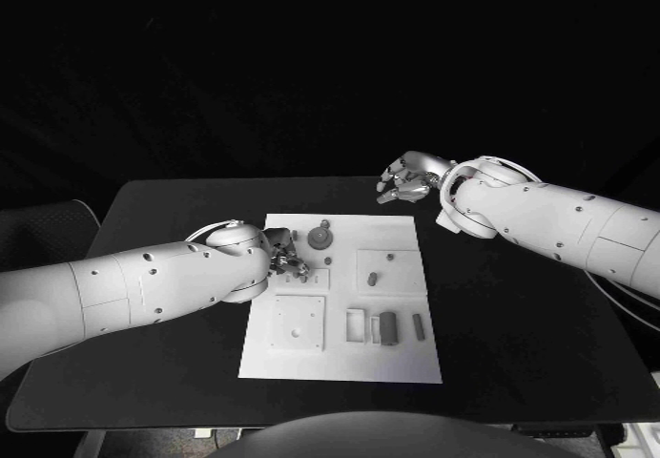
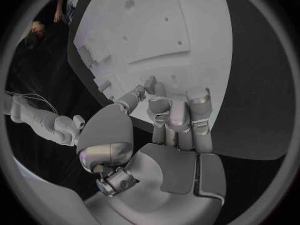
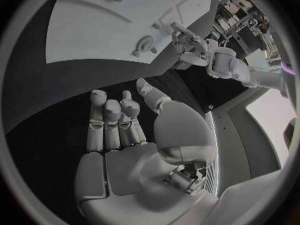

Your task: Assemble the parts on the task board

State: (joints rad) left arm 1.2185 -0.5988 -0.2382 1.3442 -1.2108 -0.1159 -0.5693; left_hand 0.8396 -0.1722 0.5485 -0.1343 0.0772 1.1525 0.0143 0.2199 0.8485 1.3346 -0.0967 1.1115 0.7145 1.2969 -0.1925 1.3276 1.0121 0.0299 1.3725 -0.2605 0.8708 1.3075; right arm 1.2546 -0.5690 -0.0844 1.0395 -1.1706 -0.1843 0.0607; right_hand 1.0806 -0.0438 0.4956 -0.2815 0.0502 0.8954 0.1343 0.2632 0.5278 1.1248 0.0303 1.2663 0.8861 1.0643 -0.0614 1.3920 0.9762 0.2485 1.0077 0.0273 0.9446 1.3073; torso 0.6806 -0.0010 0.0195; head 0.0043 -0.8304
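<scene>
Head view: parts (image 1: 382,328) on task board (image 1: 344,367).

Matt white task board (image 1: 399,363), matt black table (image 1: 523,324), glossy metallic hands.

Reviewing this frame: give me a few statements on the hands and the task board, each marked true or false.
1. The left hand is over the task board. True.
2. The right hand grips a part. False: it hangs over bare black table beyond the board's far edge, holding nothing.
3. The board lies near the middle of the table. True.
4. Both hands are over the board. False: only the left is.
5. The round part sits at the board's near edge. False: it sits near the far edge.
</scene>
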